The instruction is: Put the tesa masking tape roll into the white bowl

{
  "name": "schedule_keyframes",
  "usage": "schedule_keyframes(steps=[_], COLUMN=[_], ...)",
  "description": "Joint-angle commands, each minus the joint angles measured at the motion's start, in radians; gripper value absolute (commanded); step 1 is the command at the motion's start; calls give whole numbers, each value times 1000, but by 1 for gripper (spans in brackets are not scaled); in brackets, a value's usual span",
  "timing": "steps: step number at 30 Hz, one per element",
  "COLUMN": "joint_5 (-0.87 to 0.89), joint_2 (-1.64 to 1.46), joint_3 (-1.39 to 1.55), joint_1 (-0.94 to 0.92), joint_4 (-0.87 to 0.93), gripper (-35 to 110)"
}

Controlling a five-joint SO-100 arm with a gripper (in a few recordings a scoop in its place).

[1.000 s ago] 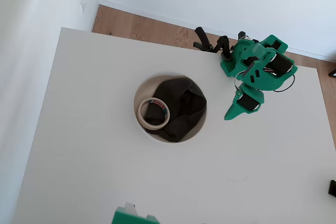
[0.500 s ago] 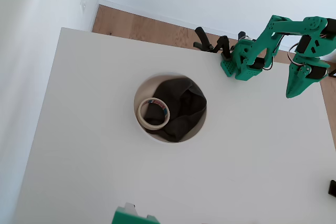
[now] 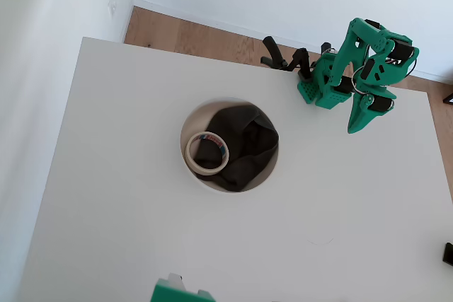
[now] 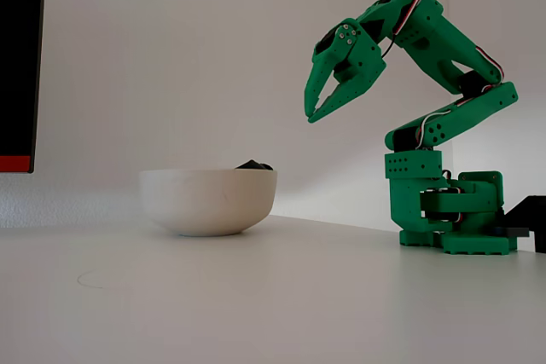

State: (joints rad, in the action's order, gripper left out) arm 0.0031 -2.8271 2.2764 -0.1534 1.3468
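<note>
- The tape [image 3: 207,153] lies inside the bowl [image 3: 271,166], at its 9 o'clock side, on the dark cloth [image 3: 244,143]; it has not moved over the last second.
- The gripper [image 3: 357,122] has swung from near the bowl out to the table's [image 3: 127,196] right edge and partway back, at the bowl's 2 o'clock.
- In the fixed view its jaws look nearly closed and empty [image 4: 312,113], raised high.
- The task looks done; the arm is retreating.
</note>
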Motion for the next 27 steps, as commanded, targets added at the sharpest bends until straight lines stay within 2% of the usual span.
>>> schedule_keyframes(steps=[1,9,27], joint_5=[3,35,20], joint_2=[-66,-202,-561], joint_3=[84,218,540], joint_1=[-23,60,35], joint_4=[-63,-66,-54], gripper=[-8,-8,-8])
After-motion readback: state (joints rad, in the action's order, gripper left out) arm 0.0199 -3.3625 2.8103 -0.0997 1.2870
